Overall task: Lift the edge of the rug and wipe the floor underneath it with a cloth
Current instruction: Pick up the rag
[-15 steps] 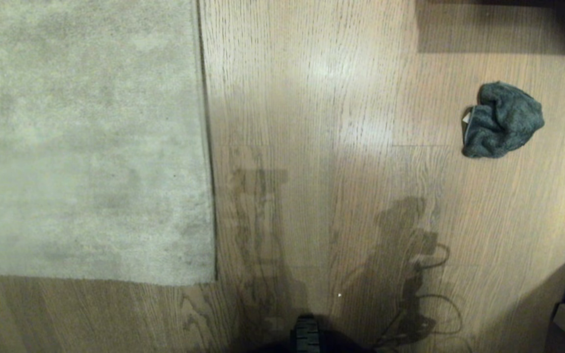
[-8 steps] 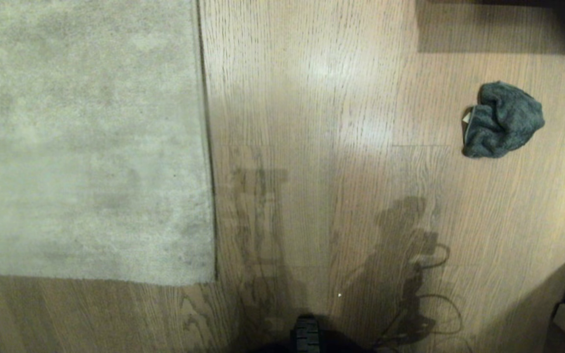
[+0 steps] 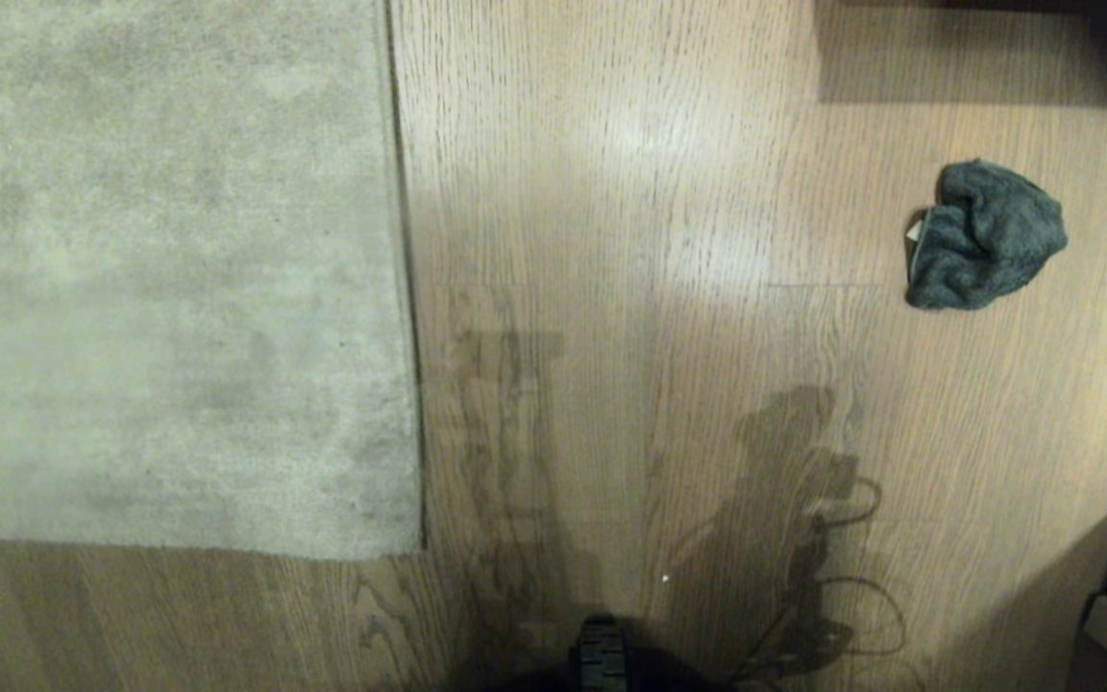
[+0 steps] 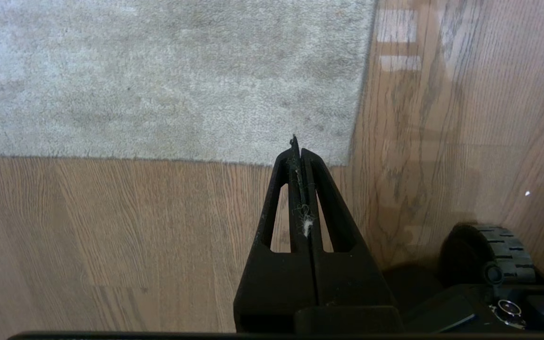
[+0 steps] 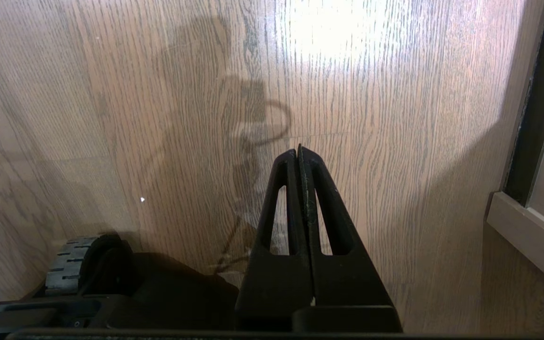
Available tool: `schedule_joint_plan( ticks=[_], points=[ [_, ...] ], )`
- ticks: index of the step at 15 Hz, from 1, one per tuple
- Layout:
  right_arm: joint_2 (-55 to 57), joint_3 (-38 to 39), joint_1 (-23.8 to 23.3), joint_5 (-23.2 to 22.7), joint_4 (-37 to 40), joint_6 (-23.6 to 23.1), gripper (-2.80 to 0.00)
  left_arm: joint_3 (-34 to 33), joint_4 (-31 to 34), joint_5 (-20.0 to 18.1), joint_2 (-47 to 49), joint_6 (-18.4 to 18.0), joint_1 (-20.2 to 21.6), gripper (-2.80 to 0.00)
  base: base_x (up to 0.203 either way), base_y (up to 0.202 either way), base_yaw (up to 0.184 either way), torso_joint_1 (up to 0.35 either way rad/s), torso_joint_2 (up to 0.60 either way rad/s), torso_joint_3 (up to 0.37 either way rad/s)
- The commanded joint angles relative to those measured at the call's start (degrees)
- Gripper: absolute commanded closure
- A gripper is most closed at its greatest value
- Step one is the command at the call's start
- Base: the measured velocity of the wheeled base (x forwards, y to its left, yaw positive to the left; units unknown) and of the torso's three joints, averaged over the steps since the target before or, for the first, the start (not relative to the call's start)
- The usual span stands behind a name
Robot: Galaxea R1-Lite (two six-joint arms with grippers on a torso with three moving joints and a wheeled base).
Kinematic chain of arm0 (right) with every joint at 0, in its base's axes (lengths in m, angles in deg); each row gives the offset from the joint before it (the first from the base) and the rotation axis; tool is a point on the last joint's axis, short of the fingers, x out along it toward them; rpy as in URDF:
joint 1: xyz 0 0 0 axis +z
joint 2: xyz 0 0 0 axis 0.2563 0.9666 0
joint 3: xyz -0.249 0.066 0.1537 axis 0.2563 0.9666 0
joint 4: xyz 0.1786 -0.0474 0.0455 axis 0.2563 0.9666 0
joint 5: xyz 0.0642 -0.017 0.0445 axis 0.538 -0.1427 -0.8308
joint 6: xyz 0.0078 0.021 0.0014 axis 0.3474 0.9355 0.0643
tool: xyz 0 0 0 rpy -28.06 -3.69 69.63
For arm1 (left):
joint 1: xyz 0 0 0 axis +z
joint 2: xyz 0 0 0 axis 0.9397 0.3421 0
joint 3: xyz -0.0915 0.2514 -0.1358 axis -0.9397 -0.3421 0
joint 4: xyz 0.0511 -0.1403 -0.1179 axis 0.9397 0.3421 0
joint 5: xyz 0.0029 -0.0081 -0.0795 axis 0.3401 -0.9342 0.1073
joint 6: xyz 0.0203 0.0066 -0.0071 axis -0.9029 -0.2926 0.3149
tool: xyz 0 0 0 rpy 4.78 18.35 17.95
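The pale grey-beige rug point(image 3: 169, 279) lies flat at the left of the head view. Its straight rug edge point(image 3: 407, 288) runs down to a square corner point(image 3: 416, 550) on the wooden floor point(image 3: 630, 288). The dark grey-teal cloth point(image 3: 984, 235) sits crumpled on the planks at the far right. Neither arm shows in the head view. My left gripper point(image 4: 298, 150) hangs shut above the floor just short of the rug's corner point(image 4: 347, 160), holding nothing, with only lint stuck between its fingers. Over bare planks, my right gripper point(image 5: 298, 151) is shut and empty; no cloth shows in its view.
A dark furniture base point(image 3: 986, 48) and its shadow lie at the far right. A pale ledge and dark frame point(image 5: 527, 226) stand close on the right. My base wheel point(image 3: 602, 654) shows at the near edge.
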Motion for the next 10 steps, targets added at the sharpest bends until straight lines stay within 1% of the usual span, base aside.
schedule_joint_plan(
  ticks=[1,10],
  points=[
    [-0.02,0.00,0.01,0.01,-0.09,0.13,0.00,0.00,0.00,0.01,0.00,0.01,0.00,0.00,0.000,0.000,0.000,0.000,0.00,0.000],
    [-0.02,0.00,0.01,0.19,-0.02,-0.14,0.00,0.00,0.00,0.01,0.00,0.01,0.00,0.00,0.000,0.000,0.000,0.000,0.00,0.000]
  ],
)
